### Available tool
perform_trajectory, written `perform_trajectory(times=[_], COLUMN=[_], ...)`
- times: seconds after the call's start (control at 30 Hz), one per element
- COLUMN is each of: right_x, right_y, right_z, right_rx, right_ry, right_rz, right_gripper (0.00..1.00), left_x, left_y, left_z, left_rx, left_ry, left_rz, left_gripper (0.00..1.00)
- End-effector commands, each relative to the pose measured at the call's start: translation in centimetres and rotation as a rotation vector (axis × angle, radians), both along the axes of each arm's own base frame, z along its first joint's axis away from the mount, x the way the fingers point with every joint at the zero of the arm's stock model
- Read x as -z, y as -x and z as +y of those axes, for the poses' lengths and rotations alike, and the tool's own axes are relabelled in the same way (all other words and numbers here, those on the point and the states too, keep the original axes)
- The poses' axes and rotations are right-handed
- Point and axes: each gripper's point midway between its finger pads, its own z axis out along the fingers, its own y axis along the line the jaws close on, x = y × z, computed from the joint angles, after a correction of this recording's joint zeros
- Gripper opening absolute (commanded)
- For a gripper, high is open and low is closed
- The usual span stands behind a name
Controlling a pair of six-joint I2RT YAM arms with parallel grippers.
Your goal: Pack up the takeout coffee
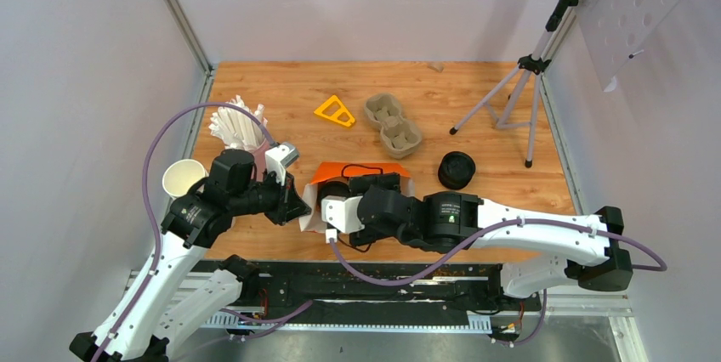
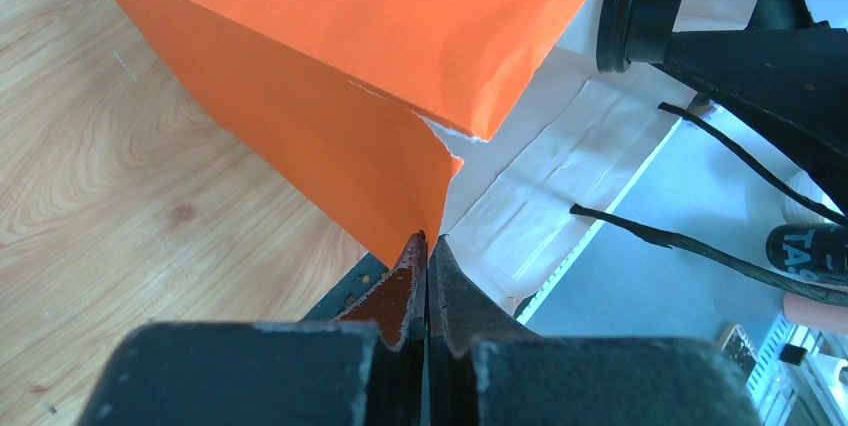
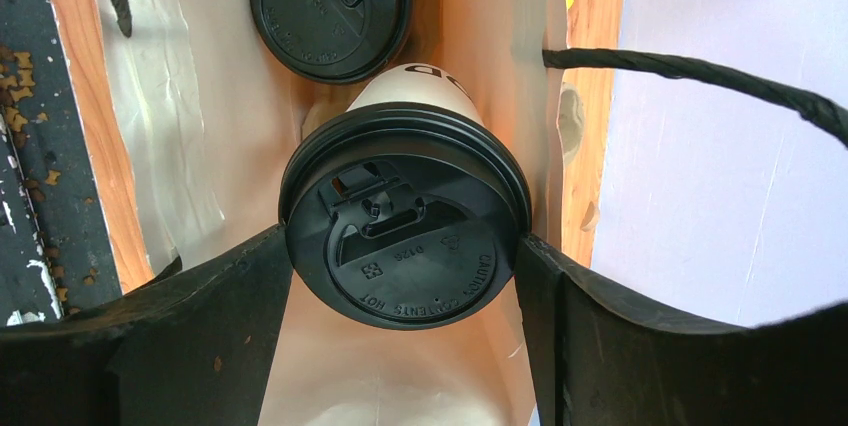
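An orange paper bag (image 1: pixel 361 172) with black cord handles (image 3: pixel 700 76) stands at the table's near middle. My left gripper (image 2: pixel 428 244) is shut on the bag's near corner edge (image 2: pixel 330 56), orange outside and white inside. My right gripper (image 3: pixel 405 266) reaches down into the bag, its fingers pressed against both sides of the black lid of a white takeout coffee cup (image 3: pixel 405 246). A second lidded cup (image 3: pixel 330 6) stands deeper in the bag, just beyond the held one. From above, both grippers (image 1: pixel 299 207) meet at the bag's mouth, and one cup's black lid shows beside the right gripper.
A grey-brown pulp cup carrier (image 1: pixel 393 124) and a yellow triangular piece (image 1: pixel 335 111) lie behind the bag. A black stack of lids (image 1: pixel 457 170) sits to its right, near a tripod (image 1: pixel 519 94). A pink cup of white straws (image 1: pixel 238 124) and one open cup (image 1: pixel 184 178) stand at the left.
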Motion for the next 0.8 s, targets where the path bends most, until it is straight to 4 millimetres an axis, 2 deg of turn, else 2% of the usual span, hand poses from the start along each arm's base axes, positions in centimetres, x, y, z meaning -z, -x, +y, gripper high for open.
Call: perform_trajectory(times=[0.0, 0.13, 0.33, 0.53, 0.77], right_x=[-1.8, -0.1, 2.4, 2.2, 3.3], right_y=[0.4, -0.2, -1.7, -3.6, -4.1], right_z=[-0.4, -1.2, -1.2, -0.6, -0.4], right_rx=[0.002, -0.002, -0.009, 0.0, -0.029], right_ry=[-0.047, 0.041, 0.121, 0.116, 0.158], right_rz=[-0.001, -0.045, -0.058, -0.068, -0.045], right_gripper=[0.69, 0.7, 0.71, 0.71, 0.71], left_x=[-1.1, -1.1, -0.9, -0.6, -0.8], left_y=[-0.2, -0.2, -0.1, -0.4, -0.8], left_z=[-0.2, -0.2, -0.4, -0.3, -0.5], left_rx=[0.021, 0.022, 0.031, 0.033, 0.03], left_ry=[0.009, 0.011, 0.021, 0.013, 0.016], left_rz=[-0.046, -0.048, -0.045, -0.06, -0.072], left_gripper=[0.01, 0.01, 0.01, 0.01, 0.01])
